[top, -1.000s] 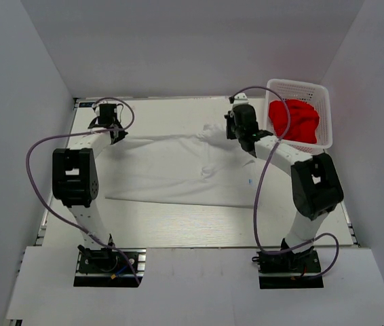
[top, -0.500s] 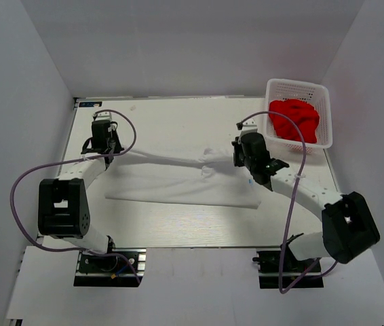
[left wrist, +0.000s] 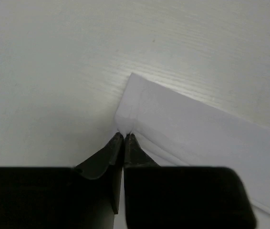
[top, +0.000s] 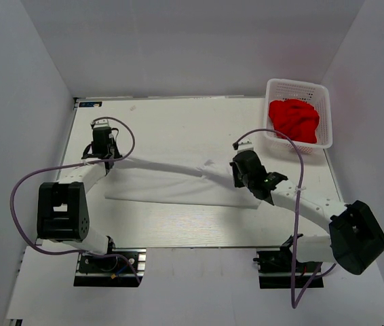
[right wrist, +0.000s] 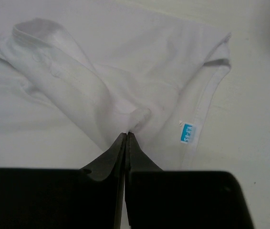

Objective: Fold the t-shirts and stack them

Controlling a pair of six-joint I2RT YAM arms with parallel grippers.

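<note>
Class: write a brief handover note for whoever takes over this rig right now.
Left gripper: jaws shut on a corner of the plain white cloth t-shirt.
Right gripper: jaws shut on a pinch of the same shirt, its edge stretched between them.
Bright red cloth t-shirt: crumpled in the white plastic lattice basket.
Done: nothing stacked.
Left: finish white fold, fold red, stack.

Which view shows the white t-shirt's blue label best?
Right wrist view: the blue label is near and sharp on the white t-shirt. The left wrist shows only plain cloth; from above it is too small.
</note>
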